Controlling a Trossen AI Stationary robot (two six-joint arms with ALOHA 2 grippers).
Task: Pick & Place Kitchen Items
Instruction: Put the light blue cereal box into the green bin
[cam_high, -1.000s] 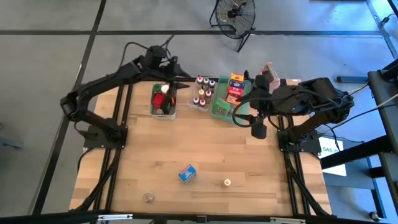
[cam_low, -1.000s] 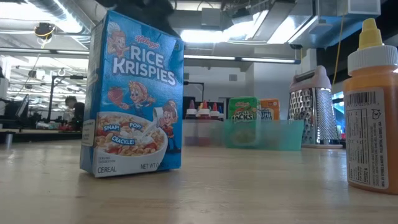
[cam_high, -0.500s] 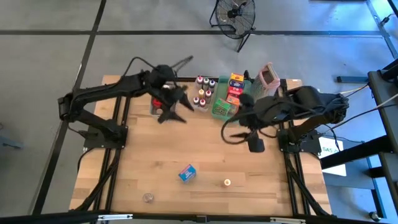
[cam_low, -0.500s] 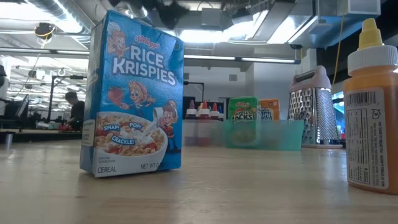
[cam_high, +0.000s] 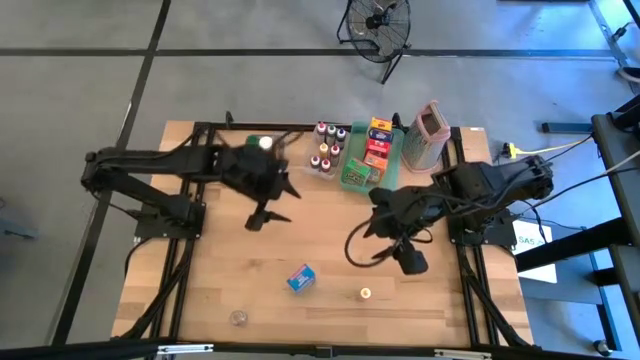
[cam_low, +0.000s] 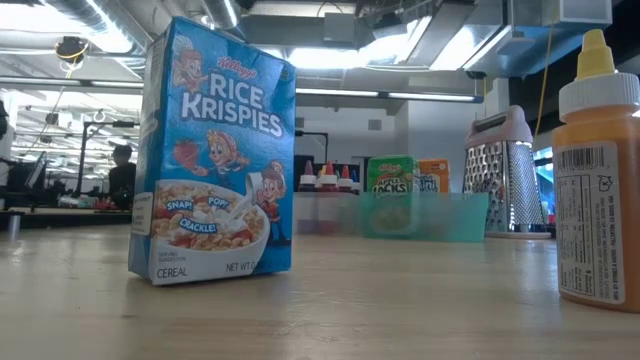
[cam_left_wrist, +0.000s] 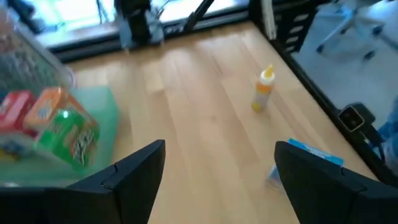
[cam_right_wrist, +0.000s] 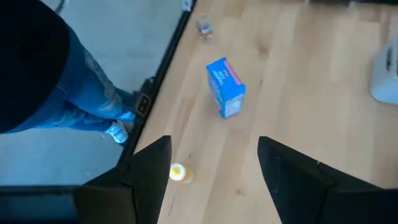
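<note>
A blue Rice Krispies box (cam_high: 301, 278) stands upright on the wood table, filling the low view's left (cam_low: 215, 150). An orange bottle with a white cap (cam_high: 365, 293) (cam_low: 600, 170) stands to its right, and a small clear jar (cam_high: 238, 318) sits near the near edge. My left gripper (cam_high: 268, 206) is open over bare wood left of centre, and its wrist view shows the bottle (cam_left_wrist: 263, 88) and the box (cam_left_wrist: 308, 155) ahead. My right gripper (cam_high: 366, 242) is open right of centre, above the box (cam_right_wrist: 225, 87) and the bottle (cam_right_wrist: 177, 172). Both hold nothing.
At the far edge a green tray (cam_high: 388, 178) holds small food boxes, beside a clear bin of tiny bottles (cam_high: 327, 148) and a tall box grater (cam_high: 428, 125). Another bin (cam_high: 262, 146) lies partly under my left arm. A person in jeans (cam_right_wrist: 93, 93) stands off the near edge.
My left gripper has swung away from the clear bin at the far edge, toward the near edge and out over the open table. My right gripper has left the green tray and travelled toward the near edge. The items on the table have kept still.
</note>
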